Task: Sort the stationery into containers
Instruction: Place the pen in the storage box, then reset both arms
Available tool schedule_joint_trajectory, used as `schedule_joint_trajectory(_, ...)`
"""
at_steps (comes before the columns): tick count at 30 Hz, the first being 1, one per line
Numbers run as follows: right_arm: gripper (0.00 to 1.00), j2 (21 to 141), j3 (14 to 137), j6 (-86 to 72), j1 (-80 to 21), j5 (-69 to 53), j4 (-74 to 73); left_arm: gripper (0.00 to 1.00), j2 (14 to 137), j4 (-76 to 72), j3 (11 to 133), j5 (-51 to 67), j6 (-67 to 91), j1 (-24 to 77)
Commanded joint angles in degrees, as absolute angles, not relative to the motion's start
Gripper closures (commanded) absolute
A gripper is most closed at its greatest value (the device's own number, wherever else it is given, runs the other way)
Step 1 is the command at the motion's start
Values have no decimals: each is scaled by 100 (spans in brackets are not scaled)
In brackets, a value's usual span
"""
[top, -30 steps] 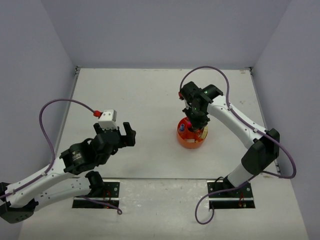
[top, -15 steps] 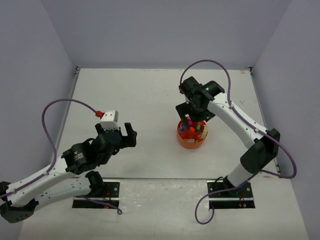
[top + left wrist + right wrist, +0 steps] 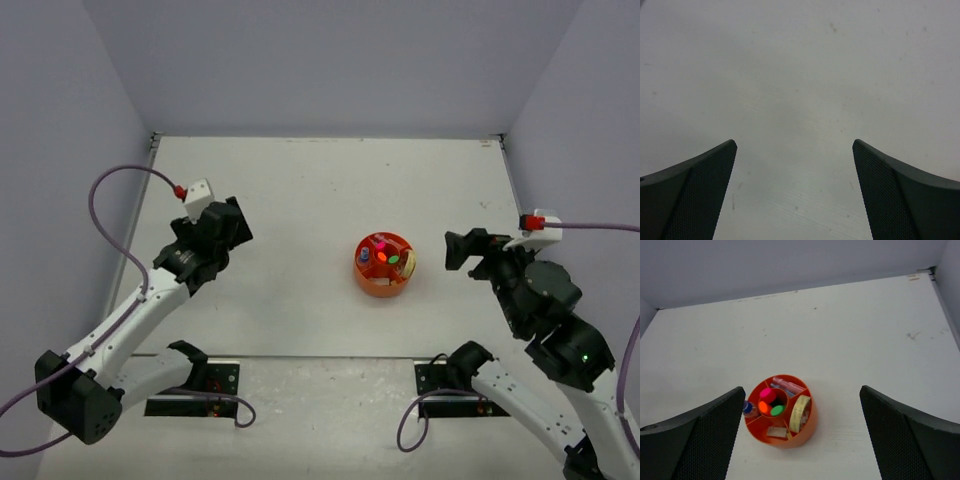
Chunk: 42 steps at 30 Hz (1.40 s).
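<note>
As the markers (image 3: 771,401) and tape roll (image 3: 799,413) sat in the organiser (image 3: 802,432), I held the left gripper (image 3: 794,145) and right gripper (image 3: 801,388) wide open, empty, well left and right of it

- Orange organiser (image 3: 383,265) stands mid-right on table (image 3: 300,190); bare tabletop on every side of it, widest twd back & left.
- Marker caps (image 3: 771,402) stick up in centre cup, so top entry there is blocked; tape roll (image 3: 800,412) on edge takes up an outer compartment.
- Right gripper (image 3: 462,250), jaws spread wide, sits right of organiser, apart from it; bare strip btwn.
- Left gripper (image 3: 794,145), jaws spread wide, over bare table, well left of organiser.
- Left wall (image 3: 60,150), back wall (image 3: 330,60), right wall (image 3: 590,120) hem the table in.
</note>
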<state>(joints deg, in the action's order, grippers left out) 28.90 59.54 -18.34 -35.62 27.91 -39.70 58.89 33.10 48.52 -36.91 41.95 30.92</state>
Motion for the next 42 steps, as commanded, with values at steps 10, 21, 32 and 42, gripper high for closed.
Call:
schedule_joint_trajectory(10, 1, 1240, 5713, -2057, -3568, 4245, -5185, 0, 3024, 3365, 4887, -3838, 2575, 2663)
schedule_joint_trajectory(21, 1, 1015, 5234, -2044, -3568, 3894, -4487, 0, 2628, 3292, 4206, -4302, 2545, 2663)
schedule_joint_trajectory(32, 1, 1195, 5115, -2320, -3568, 4000, -4548, 0, 2705, 3305, 4112, -4376, 2594, 2663)
schedule_joint_trajectory(42, 1, 1222, 4860, -2549, -3568, 3956, -4676, 0, 2637, 3349, 4078, -4412, 2690, 2663)
